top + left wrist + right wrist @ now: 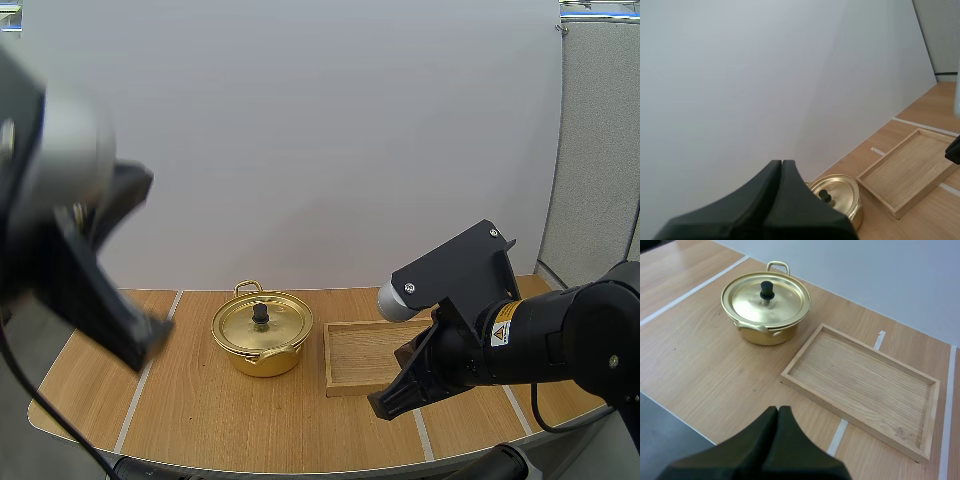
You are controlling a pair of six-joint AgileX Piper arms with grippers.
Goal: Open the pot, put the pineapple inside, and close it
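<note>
A gold pot (262, 335) stands on the wooden table with its lid (262, 320) on and a black knob on top. My left gripper (152, 337) hangs raised to the pot's left, fingers pressed together as one dark wedge (781, 163) with nothing in them. The pot (839, 192) lies below and beyond that wedge. My right gripper (386, 402) is shut over the front edge of the wooden tray (365, 355), to the pot's right. From the right wrist, the shut gripper (777, 410) points toward the pot (765, 305) and the bare tray (865, 382).
White tape lines (145, 375) cross the table. A white wall stands close behind the pot. The table's front edge (280, 465) curves near the arms' bases. A grey partition (595, 150) rises at the right.
</note>
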